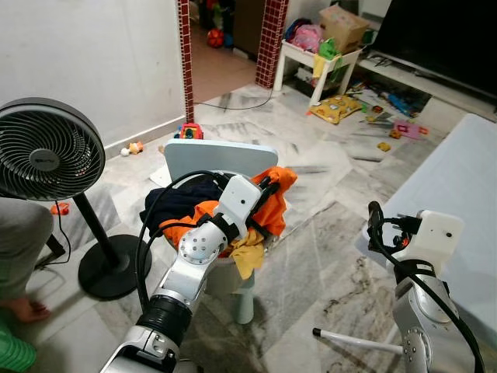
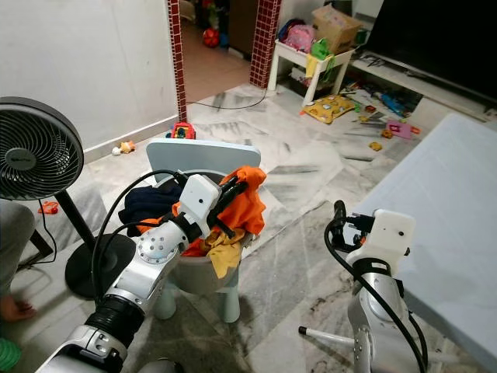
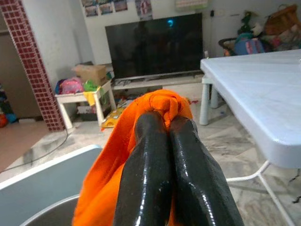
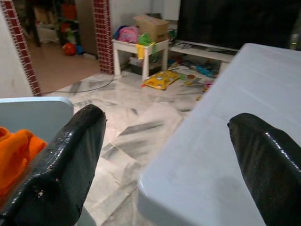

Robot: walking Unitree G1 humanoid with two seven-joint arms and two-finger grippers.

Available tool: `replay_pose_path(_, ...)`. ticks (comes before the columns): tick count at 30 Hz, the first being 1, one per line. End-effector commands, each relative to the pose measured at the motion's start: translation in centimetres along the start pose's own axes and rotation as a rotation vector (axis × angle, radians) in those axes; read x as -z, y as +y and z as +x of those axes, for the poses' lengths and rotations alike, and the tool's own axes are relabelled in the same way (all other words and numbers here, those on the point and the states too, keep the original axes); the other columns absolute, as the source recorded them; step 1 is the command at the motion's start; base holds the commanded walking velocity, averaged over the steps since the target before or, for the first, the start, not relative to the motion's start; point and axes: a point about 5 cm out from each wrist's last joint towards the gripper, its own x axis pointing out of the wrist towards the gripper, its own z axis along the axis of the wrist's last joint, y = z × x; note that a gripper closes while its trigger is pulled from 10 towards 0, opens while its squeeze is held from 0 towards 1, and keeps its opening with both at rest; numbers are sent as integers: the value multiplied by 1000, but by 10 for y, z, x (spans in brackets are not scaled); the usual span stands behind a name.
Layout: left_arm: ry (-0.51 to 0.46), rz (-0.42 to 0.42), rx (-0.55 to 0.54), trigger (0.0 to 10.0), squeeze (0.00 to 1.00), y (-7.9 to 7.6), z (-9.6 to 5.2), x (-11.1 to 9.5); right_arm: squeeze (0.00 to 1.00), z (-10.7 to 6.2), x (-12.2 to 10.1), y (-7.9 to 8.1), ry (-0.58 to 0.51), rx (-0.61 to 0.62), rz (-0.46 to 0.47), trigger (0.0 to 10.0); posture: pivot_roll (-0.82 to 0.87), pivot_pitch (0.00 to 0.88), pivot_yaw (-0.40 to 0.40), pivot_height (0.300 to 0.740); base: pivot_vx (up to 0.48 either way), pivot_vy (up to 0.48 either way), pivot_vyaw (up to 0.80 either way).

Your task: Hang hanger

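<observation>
A small pale-blue chair (image 1: 210,155) carries a pile of clothes: a dark navy piece (image 1: 175,203), a yellow cloth (image 1: 247,255) and an orange garment (image 1: 278,203) on top. My left gripper (image 1: 269,186) reaches over the pile and is shut on a bunched fold of the orange garment (image 3: 117,155); in the left wrist view its fingers (image 3: 150,160) press together under the fabric. My right gripper (image 1: 377,227) is held low to the chair's right, beside the white table's edge. It is open with nothing between its fingers (image 4: 70,155). I see no hanger.
A black standing fan (image 1: 46,151) is at the left, with a person's bare foot (image 1: 23,311) beside its base. A large white table (image 1: 458,202) fills the right side. Toys (image 1: 335,109) litter the far floor near a dark TV (image 1: 443,31).
</observation>
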Motion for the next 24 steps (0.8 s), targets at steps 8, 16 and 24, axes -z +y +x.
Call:
replay_pose_path(8,-11,5,48,10000,0,-9,4,-4,0,-2,1,-5,4,16,-4,10000,31,0,-87,740,-254,0,0)
replay_pose_path(16,-10,-8,97,10000,0,-16,2,-1,0,-4,2,-7,10,20,0,10000,23,0,-83,740,-31,0,0)
replay_pose_path(24,-48,-42,152,10000,0,-17,3,-7,0,-7,4,-3,15,10,44,10000,20,0,-77,740,0,0,0)
